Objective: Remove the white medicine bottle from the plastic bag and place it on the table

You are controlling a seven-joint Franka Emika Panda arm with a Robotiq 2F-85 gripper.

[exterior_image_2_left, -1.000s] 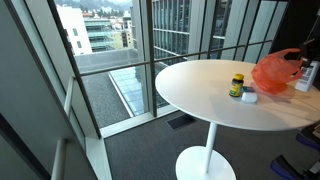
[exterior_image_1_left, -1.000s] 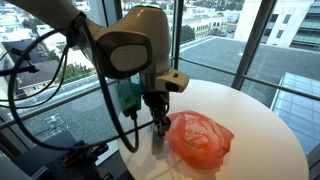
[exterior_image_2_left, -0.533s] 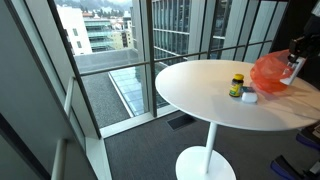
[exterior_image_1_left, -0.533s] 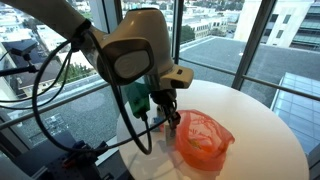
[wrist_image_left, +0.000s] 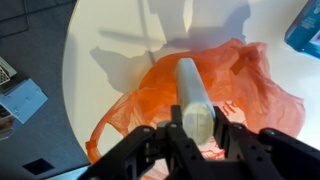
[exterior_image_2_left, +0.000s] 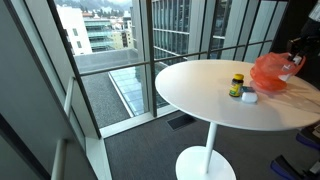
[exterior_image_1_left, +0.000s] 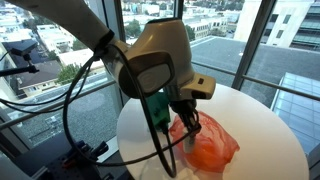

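Note:
My gripper (wrist_image_left: 196, 135) is shut on the white medicine bottle (wrist_image_left: 193, 95), a long white cylinder held between the black fingers. It hangs right above the orange plastic bag (wrist_image_left: 250, 90), which lies crumpled on the round white table (wrist_image_left: 110, 60). In an exterior view the gripper (exterior_image_1_left: 186, 122) is over the left part of the bag (exterior_image_1_left: 212, 150). In an exterior view the bag (exterior_image_2_left: 270, 73) lies at the far right of the table, with the bottle (exterior_image_2_left: 293, 62) at its right side.
A small dark bottle with a yellow cap (exterior_image_2_left: 237, 84) and a small white object (exterior_image_2_left: 249, 97) stand on the table near the bag. A blue box (wrist_image_left: 304, 25) lies beyond the bag. The table edge (wrist_image_left: 72, 95) is close; floor and glass walls surround it.
The arm has moved sideways from beside the bag to over it, carrying the white bottle in the shut gripper. The bag has stayed in place.

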